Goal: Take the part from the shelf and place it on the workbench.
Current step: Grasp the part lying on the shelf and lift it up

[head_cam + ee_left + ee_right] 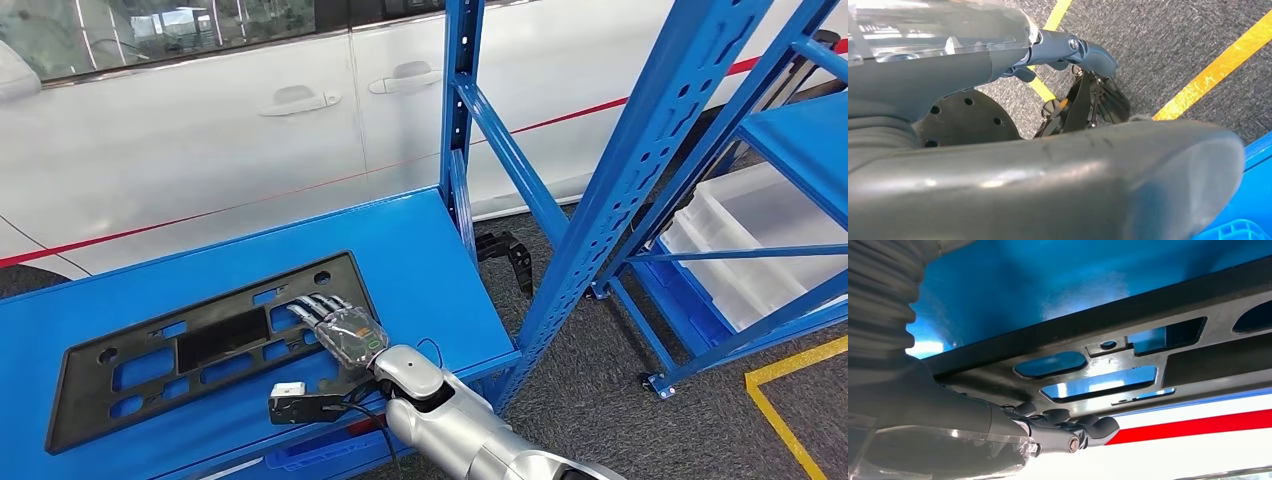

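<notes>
The part, a long flat black plastic panel (200, 350) with several cut-outs, lies on the blue shelf deck (420, 250). My right hand (340, 330) reaches in over its right end, and the fingers lie stretched flat on the panel's top face. In the right wrist view the dark fingers (1063, 427) touch the panel (1198, 355) next to its cut-outs; the thumb is hidden. My left hand (998, 170) hangs over grey carpet, its thumb and fingers (1073, 50) apart with nothing between them.
Blue rack uprights (640, 190) rise just right of the shelf deck. A white car (200, 130) stands close behind. Clear plastic bins (760, 240) sit on a low rack at the right. A black object (510, 255) lies on the carpet, and yellow floor tape (790, 400) runs nearby.
</notes>
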### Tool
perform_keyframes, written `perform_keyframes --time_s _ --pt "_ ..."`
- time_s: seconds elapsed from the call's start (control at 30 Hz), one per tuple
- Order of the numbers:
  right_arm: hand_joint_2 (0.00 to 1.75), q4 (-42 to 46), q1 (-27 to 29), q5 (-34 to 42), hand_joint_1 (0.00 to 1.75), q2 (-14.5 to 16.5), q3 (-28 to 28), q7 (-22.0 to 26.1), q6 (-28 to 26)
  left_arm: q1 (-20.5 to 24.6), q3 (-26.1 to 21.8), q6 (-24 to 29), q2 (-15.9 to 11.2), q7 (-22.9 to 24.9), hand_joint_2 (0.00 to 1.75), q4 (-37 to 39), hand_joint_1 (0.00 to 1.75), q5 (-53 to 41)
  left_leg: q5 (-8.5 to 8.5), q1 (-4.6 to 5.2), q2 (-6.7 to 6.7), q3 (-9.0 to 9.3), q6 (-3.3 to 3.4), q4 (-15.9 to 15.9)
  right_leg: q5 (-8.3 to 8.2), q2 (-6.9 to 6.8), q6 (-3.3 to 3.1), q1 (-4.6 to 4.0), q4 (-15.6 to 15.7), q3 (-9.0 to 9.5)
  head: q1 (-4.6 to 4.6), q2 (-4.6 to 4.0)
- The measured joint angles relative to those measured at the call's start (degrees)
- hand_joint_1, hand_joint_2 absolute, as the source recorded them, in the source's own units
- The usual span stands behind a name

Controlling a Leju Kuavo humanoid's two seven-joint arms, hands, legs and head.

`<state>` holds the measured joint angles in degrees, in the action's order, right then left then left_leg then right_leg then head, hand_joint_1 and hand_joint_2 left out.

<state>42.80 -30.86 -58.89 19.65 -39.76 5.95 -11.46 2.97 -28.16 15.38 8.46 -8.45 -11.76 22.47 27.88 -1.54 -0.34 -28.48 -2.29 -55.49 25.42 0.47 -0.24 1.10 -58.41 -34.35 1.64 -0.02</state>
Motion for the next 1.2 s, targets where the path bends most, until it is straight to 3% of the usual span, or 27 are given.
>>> perform_keyframes --time_s 0.8,0.93,1.2 --pt "1.75 0.2 0.0 0.9 0.0 0.0 1.4 1.7 -1.1 0.0 0.4 0.7 0.1 -0.2 0.0 0.0 0.0 -0.1 0.04 0.02 0.0 0.0 0.06 0.0 0.0 0.0 0.01 0.03 0.0 0.0 0.0 0.0" --pt "1.75 0.2 -0.2 0.1 1.75 0.1 1.4 1.7 -1.5 0.1 0.4 0.2 0.2 -0.6 0.0 0.0 0.0 0.3 0.04 0.03 0.0 0.0 0.06 0.0 0.0 0.0 0.01 0.03 0.0 0.0 0.0 0.0" --pt "1.75 2.0 -0.2 -0.7 1.75 0.1 1.4 2.3 -2.4 0.1 0.4 -0.1 0.2 -1.4 0.0 0.0 0.0 0.8 0.05 0.03 0.0 -0.01 0.07 0.0 0.01 -0.01 0.02 0.04 0.0 0.0 0.0 0.0"
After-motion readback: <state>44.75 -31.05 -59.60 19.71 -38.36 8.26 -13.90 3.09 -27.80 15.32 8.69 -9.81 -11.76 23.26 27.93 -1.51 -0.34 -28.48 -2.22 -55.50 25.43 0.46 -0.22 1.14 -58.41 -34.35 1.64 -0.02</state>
